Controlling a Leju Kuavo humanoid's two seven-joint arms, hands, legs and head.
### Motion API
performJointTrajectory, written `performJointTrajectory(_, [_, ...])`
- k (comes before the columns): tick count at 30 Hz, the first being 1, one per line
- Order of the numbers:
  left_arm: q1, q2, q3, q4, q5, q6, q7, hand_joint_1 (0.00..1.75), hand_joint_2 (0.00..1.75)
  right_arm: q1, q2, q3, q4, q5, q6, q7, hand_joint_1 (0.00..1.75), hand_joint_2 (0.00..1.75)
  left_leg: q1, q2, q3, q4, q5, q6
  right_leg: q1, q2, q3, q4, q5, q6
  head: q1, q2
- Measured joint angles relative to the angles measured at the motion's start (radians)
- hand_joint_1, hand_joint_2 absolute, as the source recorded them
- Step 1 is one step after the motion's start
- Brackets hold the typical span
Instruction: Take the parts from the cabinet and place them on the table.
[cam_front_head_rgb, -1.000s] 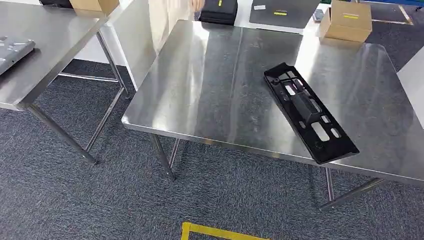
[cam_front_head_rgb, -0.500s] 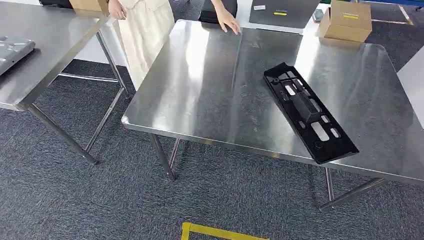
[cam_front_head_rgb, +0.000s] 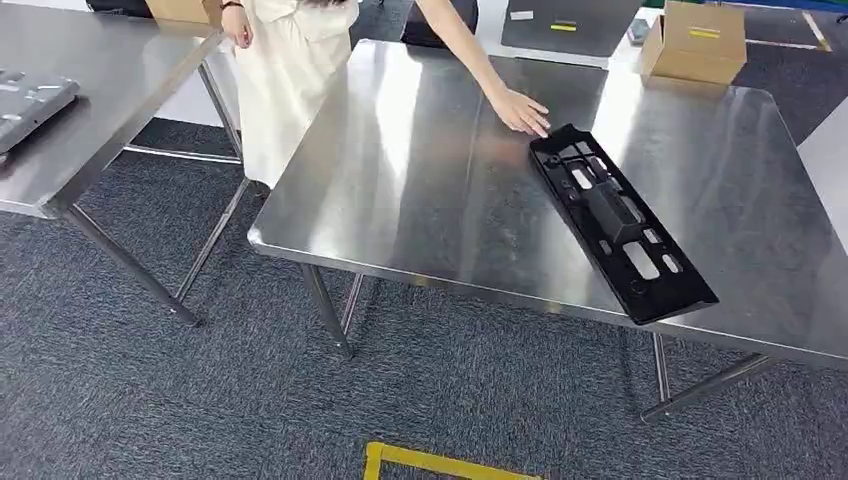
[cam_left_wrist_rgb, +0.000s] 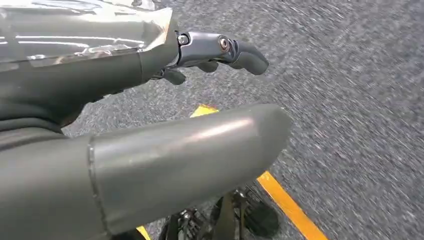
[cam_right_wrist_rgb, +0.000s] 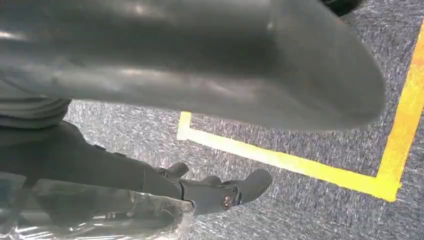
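Note:
A long black plastic part (cam_front_head_rgb: 620, 222) with several cut-outs lies slantwise on the right half of the steel table (cam_front_head_rgb: 400, 200), its near end close to the front edge. A person in a cream garment (cam_front_head_rgb: 290, 70) stands at the table's far left corner, and the person's hand (cam_front_head_rgb: 522, 110) reaches up to the part's far end. My left hand (cam_left_wrist_rgb: 125, 75) hangs over the carpet, fingers (cam_left_wrist_rgb: 235, 50) and thumb (cam_left_wrist_rgb: 200, 150) apart, holding nothing. My right hand (cam_right_wrist_rgb: 100, 160) hangs likewise above yellow floor tape, with nothing in it.
A second steel table (cam_front_head_rgb: 120, 90) stands at the left with a grey metal part (cam_front_head_rgb: 30, 100) on it. A cardboard box (cam_front_head_rgb: 695, 40) sits at the far right of the main table. Yellow tape (cam_front_head_rgb: 430, 462) marks the carpet in front of me.
The person has come in at the far left corner, and the person's hand has moved across the table to the black part's far end. The part has not moved.

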Motion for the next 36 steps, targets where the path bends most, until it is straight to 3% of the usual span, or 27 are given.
performJointTrajectory(1, [-0.001,0.0,0.004,0.0,0.001,0.001,0.0,0.0,0.0,-0.001,0.003,0.0,0.001,0.0,0.003,-0.009,0.0,0.0,0.0,0.0,-0.003,0.009,0.003,-0.006,-0.006,-0.001,0.052,-0.091,0.019,0.001,0.0,0.0])
performJointTrajectory(2, [0.0,0.003,0.005,-0.001,0.002,0.003,0.001,0.0,0.0,-0.001,0.011,0.0,0.003,0.0,0.006,-0.018,0.0,0.0,-0.006,-0.001,-0.003,0.01,0.001,-0.013,0.004,0.003,0.034,-0.083,0.034,-0.005,0.002,0.0])
performJointTrajectory(3, [-0.001,0.003,0.005,-0.001,0.003,0.004,0.002,0.0,0.0,0.001,0.011,0.0,0.003,0.0,0.006,-0.025,0.0,0.0,-0.003,0.0,-0.001,0.012,0.002,-0.021,0.006,0.003,0.032,-0.08,0.04,-0.02,-0.003,0.0])
performJointTrajectory(5, [-0.001,0.003,0.008,-0.001,0.009,0.005,0.002,0.0,0.0,0.004,0.014,0.0,0.005,0.0,0.009,-0.027,0.0,0.0,0.001,0.0,-0.001,0.008,0.014,-0.033,0.013,0.003,0.028,-0.076,0.049,-0.035,-0.003,0.0])
performJointTrajectory(6, [0.001,0.005,0.01,-0.001,0.011,0.006,0.002,0.0,0.0,0.005,0.018,0.0,0.005,0.0,0.011,-0.029,0.0,0.0,0.005,-0.001,-0.005,0.009,0.019,-0.038,0.0,0.001,0.026,-0.079,0.059,-0.047,-0.003,0.0])
performJointTrajectory(8, [0.004,0.006,0.013,-0.001,0.013,0.006,0.002,0.0,0.0,0.005,0.019,0.0,0.005,0.0,0.015,-0.036,0.0,0.0,0.011,0.005,-0.023,0.066,-0.063,-0.051,-0.001,-0.005,0.013,-0.08,0.073,-0.064,-0.004,0.0])
performJointTrajectory(9, [0.003,0.005,0.017,-0.001,0.015,0.006,0.002,0.0,0.0,0.006,0.021,0.0,0.006,0.0,0.018,-0.044,0.0,0.0,0.012,0.006,-0.048,0.147,-0.131,-0.059,0.001,-0.006,0.004,-0.079,0.08,-0.068,-0.006,0.0])
performJointTrajectory(11, [0.002,0.005,0.022,-0.001,0.019,0.006,0.002,0.0,0.0,0.007,0.024,0.0,0.007,0.001,0.018,-0.057,0.0,0.0,0.017,0.006,-0.09,0.306,-0.223,-0.068,0.004,-0.01,-0.01,-0.077,0.095,-0.068,-0.006,0.0])
performJointTrajectory(12, [0.003,0.006,0.024,-0.001,0.021,0.008,0.002,0.0,0.0,0.008,0.025,0.0,0.007,0.001,0.018,-0.063,0.0,0.0,0.018,0.006,-0.083,0.331,-0.236,-0.07,0.004,-0.011,-0.022,-0.075,0.102,-0.065,-0.006,0.0])
performJointTrajectory(13, [0.002,0.005,0.026,-0.001,0.023,0.01,0.003,0.0,0.0,0.009,0.026,0.0,0.007,0.001,0.018,-0.069,0.0,0.0,0.019,0.007,-0.051,0.307,-0.226,-0.069,0.004,-0.011,-0.031,-0.073,0.108,-0.062,-0.006,0.0])
performJointTrajectory(14, [0.002,0.006,0.029,-0.001,0.026,0.012,0.003,0.0,0.0,0.009,0.026,0.0,0.008,0.002,0.018,-0.075,0.0,0.0,0.02,0.007,0.002,0.244,-0.2,-0.067,0.004,-0.011,-0.039,-0.072,0.113,-0.06,-0.006,0.0])
performJointTrajectory(16, [-0.001,0.007,0.033,-0.001,0.031,0.019,0.003,0.0,0.0,0.007,0.03,0.001,0.013,0.003,0.017,-0.088,0.0,0.0,0.022,0.01,0.148,0.04,-0.142,-0.06,0.003,-0.011,-0.046,-0.07,0.123,-0.051,-0.006,0.0])
performJointTrajectory(17, [-0.005,0.007,0.034,-0.001,0.032,0.021,0.004,0.0,0.0,0.006,0.03,0.002,0.015,0.003,0.014,-0.095,0.0,0.0,0.016,0.009,0.168,-0.003,-0.161,-0.054,0.009,-0.013,-0.05,-0.07,0.128,-0.044,-0.006,0.0])
performJointTrajectory(19, [-0.005,0.008,0.036,-0.001,0.034,0.022,0.005,0.0,0.0,0.003,0.031,0.004,0.021,0.004,0.008,-0.102,0.0,0.0,0.007,0.008,0.157,0.003,-0.145,-0.041,0.01,-0.014,-0.052,-0.07,0.137,-0.031,-0.006,0.0])
performJointTrajectory(21, [-0.004,0.012,0.043,-0.001,0.038,0.023,0.008,0.0,0.0,0.002,0.034,0.005,0.027,0.004,0.004,-0.106,0.0,0.0,0.002,0.008,0.149,-0.001,-0.129,-0.021,0.007,-0.014,-0.055,-0.081,0.155,-0.013,-0.005,0.0])
performJointTrajectory(22, [-0.005,0.012,0.046,-0.001,0.038,0.023,0.009,0.0,0.0,0.001,0.033,0.005,0.027,0.004,0.002,-0.107,0.0,0.0,0.014,0.013,0.139,-0.013,-0.112,-0.007,0.012,-0.013,-0.062,-0.069,0.147,-0.011,-0.002,0.0])
performJointTrajectory(23, [-0.008,0.012,0.048,-0.001,0.037,0.024,0.009,0.0,0.0,0.002,0.032,0.006,0.028,0.004,0.002,-0.107,0.0,0.0,0.009,0.013,0.125,-0.015,-0.103,0.001,0.012,-0.008,-0.086,-0.039,0.106,-0.022,-0.003,0.0])
performJointTrajectory(24, [-0.009,0.015,0.048,-0.002,0.037,0.024,0.01,0.0,0.0,0.001,0.032,0.006,0.03,0.004,0.002,-0.108,0.0,0.0,0.008,0.013,0.111,-0.014,-0.092,0.005,0.011,-0.005,-0.109,0.027,0.047,-0.035,0.004,0.0])
performJointTrajectory(26, [-0.008,0.015,0.05,-0.002,0.037,0.024,0.011,0.0,0.0,0.001,0.03,0.006,0.031,0.004,0.002,-0.108,0.0,0.0,0.001,0.015,0.082,-0.013,-0.072,0.008,0.012,-0.003,-0.144,0.175,-0.043,-0.044,0.005,0.0])
performJointTrajectory(27, [-0.008,0.015,0.051,-0.002,0.037,0.024,0.011,0.0,0.0,0.001,0.029,0.006,0.033,0.004,0.002,-0.108,0.0,0.0,-0.003,0.016,0.068,-0.011,-0.062,0.009,0.012,-0.002,-0.146,0.226,-0.055,-0.038,0.006,0.0])
performJointTrajectory(28, [-0.008,0.015,0.051,-0.002,0.037,0.024,0.011,0.0,0.0,0.001,0.028,0.006,0.034,0.005,0.002,-0.11,0.0,0.0,-0.006,0.016,0.058,-0.01,-0.052,0.009,0.012,-0.002,-0.128,0.232,-0.04,-0.027,0.005,0.0])
performJointTrajectory(30, [-0.008,0.015,0.052,-0.002,0.038,0.029,0.011,0.0,0.0,0.001,0.026,0.009,0.037,0.006,-0.002,-0.113,0.0,0.0,-0.009,0.016,0.032,-0.003,-0.034,0.008,0.013,-0.002,-0.04,0.129,0.022,-0.01,0.005,0.0])
performJointTrajectory(31, [-0.008,0.016,0.053,-0.002,0.041,0.03,0.011,0.0,0.0,-0.002,0.025,0.01,0.04,0.007,-0.004,-0.114,0.0,0.0,-0.01,0.014,0.019,0.001,-0.025,0.004,0.015,-0.001,0.038,0.018,0.043,-0.012,0.006,0.0])
performJointTrajectory(32, [-0.009,0.018,0.053,-0.002,0.042,0.03,0.011,0.0,0.0,-0.006,0.024,0.012,0.043,0.009,-0.008,-0.116,0.0,0.0,-0.011,0.014,0.012,0.005,-0.017,0.0,0.016,0.0,0.09,-0.078,0.013,-0.027,0.005,0.0])
performJointTrajectory(33, [-0.009,0.019,0.053,-0.002,0.043,0.03,0.012,0.0,0.0,-0.008,0.023,0.016,0.048,0.01,-0.015,-0.117,0.0,0.0,-0.013,0.014,0.007,0.006,-0.009,-0.006,0.026,0.0,0.121,-0.129,0.003,-0.036,0.005,0.0])
performJointTrajectory(34, [-0.008,0.024,0.054,-0.002,0.043,0.03,0.013,0.0,0.0,-0.008,0.021,0.021,0.057,0.011,-0.026,-0.12,0.0,0.0,-0.011,0.015,0.011,-0.001,0.0,-0.012,0.028,0.0,0.101,-0.119,0.015,-0.039,0.005,0.0])
performJointTrajectory(36, [-0.008,0.03,0.055,-0.002,0.043,0.026,0.014,0.0,0.0,-0.013,0.014,0.033,0.076,0.012,-0.048,-0.128,0.0,0.0,-0.007,0.014,0.008,-0.004,0.014,-0.023,0.031,0.002,0.094,-0.119,0.021,-0.051,0.014,0.0])
